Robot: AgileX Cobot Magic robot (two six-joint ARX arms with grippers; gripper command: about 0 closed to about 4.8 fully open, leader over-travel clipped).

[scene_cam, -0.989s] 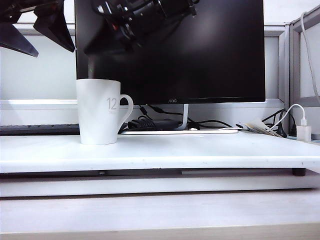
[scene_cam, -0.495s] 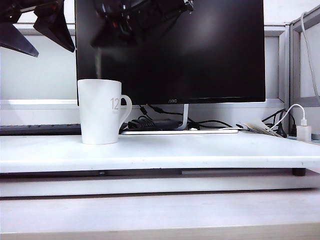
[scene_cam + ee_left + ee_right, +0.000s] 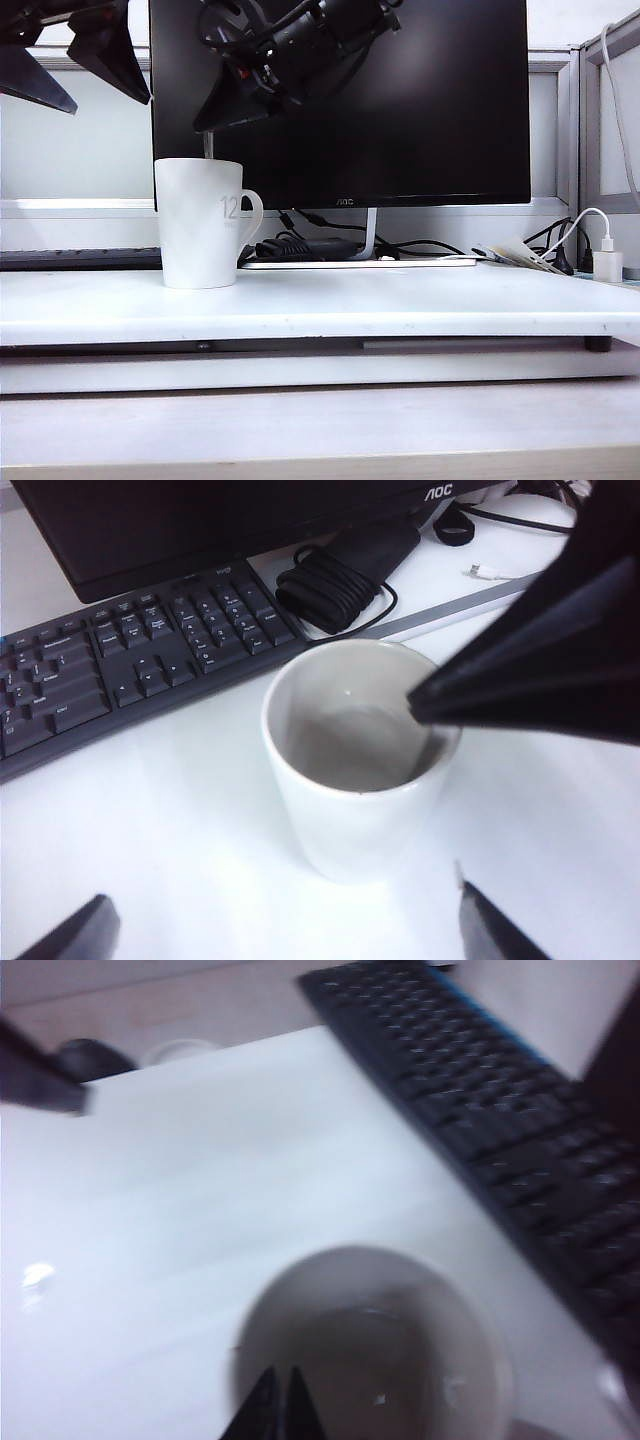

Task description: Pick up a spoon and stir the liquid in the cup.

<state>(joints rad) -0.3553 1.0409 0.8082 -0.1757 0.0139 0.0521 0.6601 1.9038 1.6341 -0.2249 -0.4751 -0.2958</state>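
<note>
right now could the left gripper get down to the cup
Probably not cleanly: the left gripper hangs open up and to the left of the cup, but the right gripper sits shut over the rim, holding the spoon inside.

This is an office desk set up as a robot workstation. A large black AOC monitor [image 3: 400,100] stands at twelve o'clock on a white tabletop [image 3: 400,300], with a black keyboard [image 3: 120,670] just in front of it toward nine o'clock. A coiled black power adapter [image 3: 335,580] lies under the screen among loose cables. At three o'clock a white charger plug [image 3: 607,263] with its cord sits beside a grey cubicle partition [image 3: 600,120].
</note>
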